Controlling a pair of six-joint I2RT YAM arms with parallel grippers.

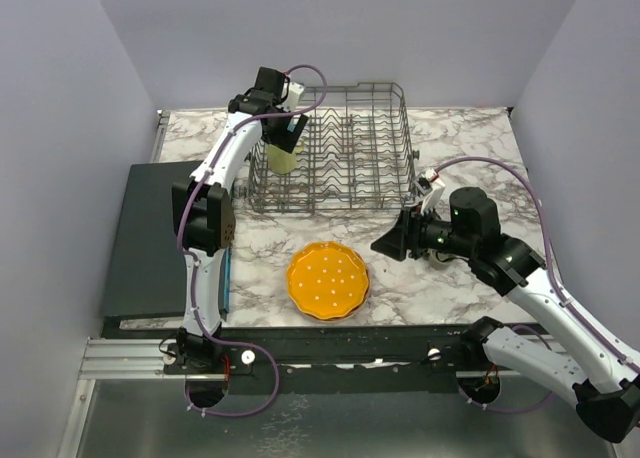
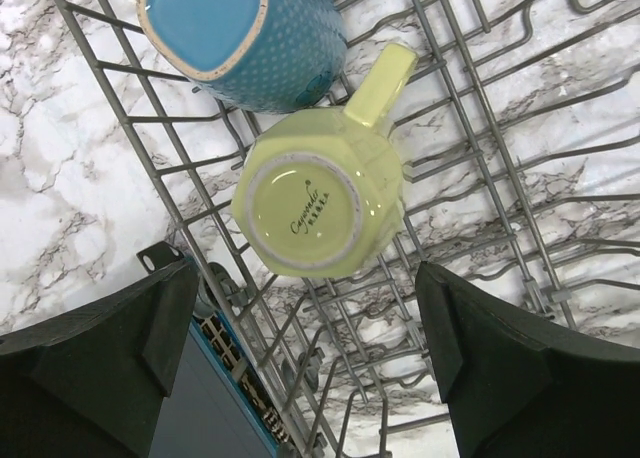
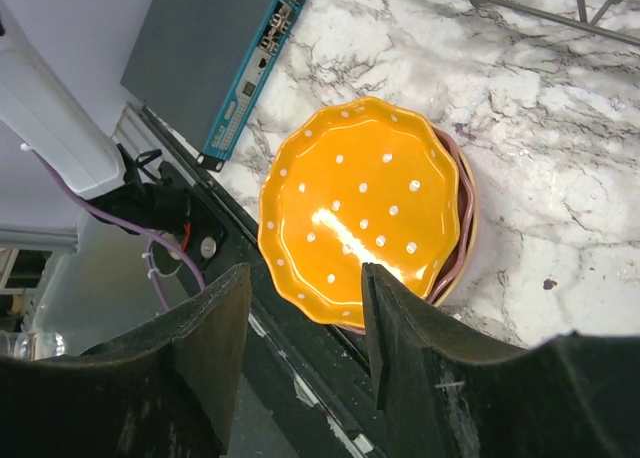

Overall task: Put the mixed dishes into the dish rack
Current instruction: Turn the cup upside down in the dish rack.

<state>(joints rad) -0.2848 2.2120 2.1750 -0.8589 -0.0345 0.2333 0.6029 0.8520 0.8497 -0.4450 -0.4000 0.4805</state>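
Note:
The dish rack (image 1: 345, 148) stands at the back of the marble table. Inside its left end a yellow mug (image 2: 320, 203) sits upside down, with a blue mug (image 2: 250, 33) also upside down beside it. My left gripper (image 2: 305, 318) hangs open just above the yellow mug (image 1: 283, 158), with nothing between its fingers. An orange scalloped, white-dotted plate (image 1: 328, 280) lies at the front centre on top of a pink plate and a peach plate (image 3: 462, 228). My right gripper (image 1: 385, 246) hovers to the right of the stack, above it. It is open and empty, and it points towards the orange plate (image 3: 360, 208).
A dark flat mat (image 1: 150, 238) lies at the left, its blue-edged side next to the rack (image 2: 225, 378). A black rail (image 1: 330, 343) runs along the near table edge, close to the plates. Grey walls close in the left, back and right.

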